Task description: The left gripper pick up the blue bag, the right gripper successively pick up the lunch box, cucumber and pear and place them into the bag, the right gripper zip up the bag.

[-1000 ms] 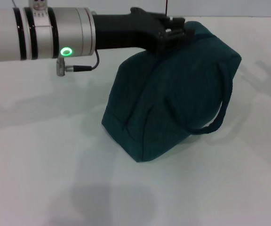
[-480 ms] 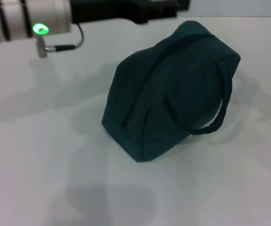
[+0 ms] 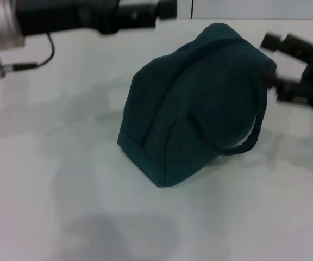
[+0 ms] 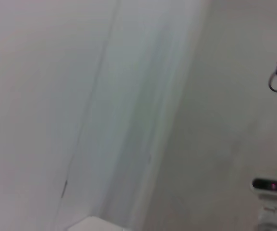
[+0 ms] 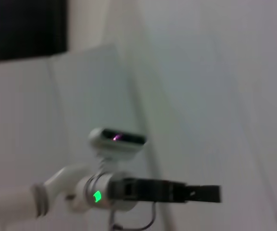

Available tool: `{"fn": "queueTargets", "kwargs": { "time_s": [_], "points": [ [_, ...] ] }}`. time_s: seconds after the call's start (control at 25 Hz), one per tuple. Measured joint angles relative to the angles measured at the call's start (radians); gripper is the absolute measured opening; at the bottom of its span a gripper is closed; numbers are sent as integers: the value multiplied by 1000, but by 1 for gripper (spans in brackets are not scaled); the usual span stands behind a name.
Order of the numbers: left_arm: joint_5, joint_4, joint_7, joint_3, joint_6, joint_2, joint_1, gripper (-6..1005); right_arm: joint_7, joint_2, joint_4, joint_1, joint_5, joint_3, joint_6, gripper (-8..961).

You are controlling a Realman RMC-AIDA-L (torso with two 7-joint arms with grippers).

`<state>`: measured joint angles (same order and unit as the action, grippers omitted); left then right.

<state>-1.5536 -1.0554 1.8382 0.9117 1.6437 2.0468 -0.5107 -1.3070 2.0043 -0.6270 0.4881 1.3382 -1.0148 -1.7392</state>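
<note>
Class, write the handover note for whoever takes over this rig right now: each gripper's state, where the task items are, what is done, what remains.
Left gripper: raised beyond the blue bag, holding nothing.
Right gripper: open, beside the bag's right end, empty.
Bag: stands on the white table, top looks closed, one loop handle hanging down its side.
Lunch box, cucumber, pear: not visible; presumably inside.
Done: probably packing and zipping, unconfirmed.
Left: check the zipper.

A plain dark teal bag (image 3: 194,103) was seen on a white table (image 3: 48,163); both grippers (image 3: 164,9) (image 3: 273,60) were black, one wrist silver
</note>
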Motion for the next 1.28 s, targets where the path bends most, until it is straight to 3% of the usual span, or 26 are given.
{"fn": "queueTargets", "kwargs": {
  "time_s": [0.44,0.84,1.28],
  "points": [
    [-4,79,-345,-3,164,7,169,871,135,5,-19,2,114,-150,-22,885],
    [-88,287,-528,-5,228,-25,181,871,246,13,44,-6,172,-244,-1,885],
    [-121,368,-628,-2,228,-24,186,871,301,17,122,4,165,-256,50,885]
  ]
}}
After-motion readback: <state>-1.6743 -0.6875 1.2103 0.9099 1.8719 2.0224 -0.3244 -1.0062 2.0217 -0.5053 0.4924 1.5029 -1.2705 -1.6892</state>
